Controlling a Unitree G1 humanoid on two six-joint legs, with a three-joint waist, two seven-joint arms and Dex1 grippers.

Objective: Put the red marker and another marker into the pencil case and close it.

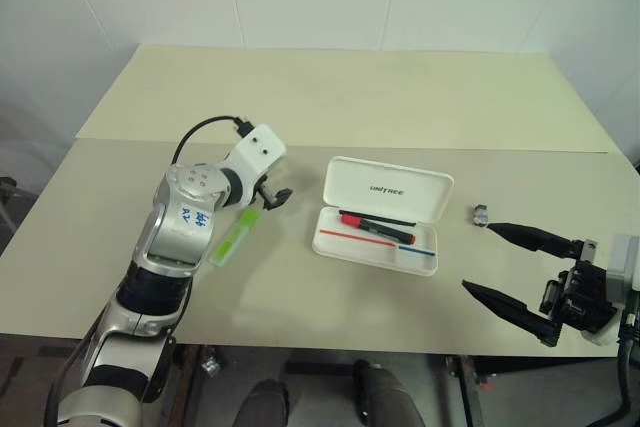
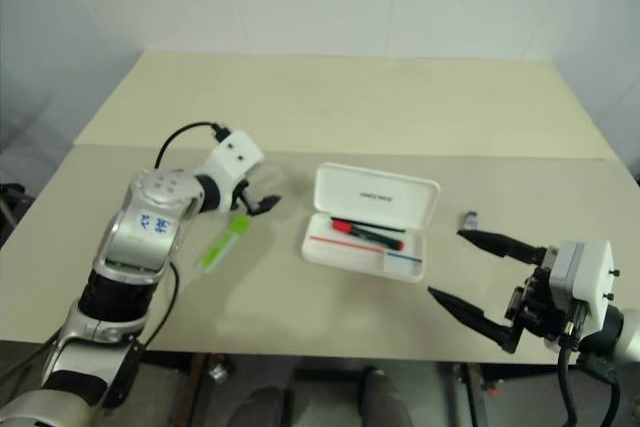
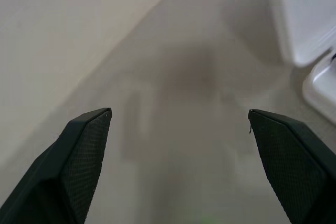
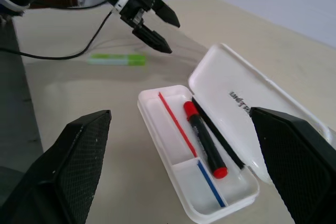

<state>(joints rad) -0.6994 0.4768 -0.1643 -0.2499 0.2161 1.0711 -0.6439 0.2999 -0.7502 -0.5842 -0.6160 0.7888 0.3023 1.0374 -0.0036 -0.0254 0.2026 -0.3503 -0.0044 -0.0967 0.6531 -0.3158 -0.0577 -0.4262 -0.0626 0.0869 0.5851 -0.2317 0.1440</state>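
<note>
Head views: the case [image 1: 385,213] lies open on the tabletop [image 1: 340,97], lid propped up behind its tray. The red marker [image 1: 377,228] lies inside the tray, along the lid side. The green marker [image 1: 235,237] lies flat on the tabletop to the left of the case, well apart from it. The left hand [image 1: 272,195] hangs just past the green marker's far end, fingers spread and empty. The right hand [image 1: 490,257] is near the table's front right edge, fingers wide apart, holding nothing. A small dark object [image 1: 481,214] sits right of the case.

Left wrist view: the fingers [image 3: 79,156] stand released over bare tabletop, a case corner at the side.

Right wrist view: between the spread fingers [image 4: 79,156] lie the open case with the red marker in it, and beyond it the green marker [image 4: 116,59].
</note>
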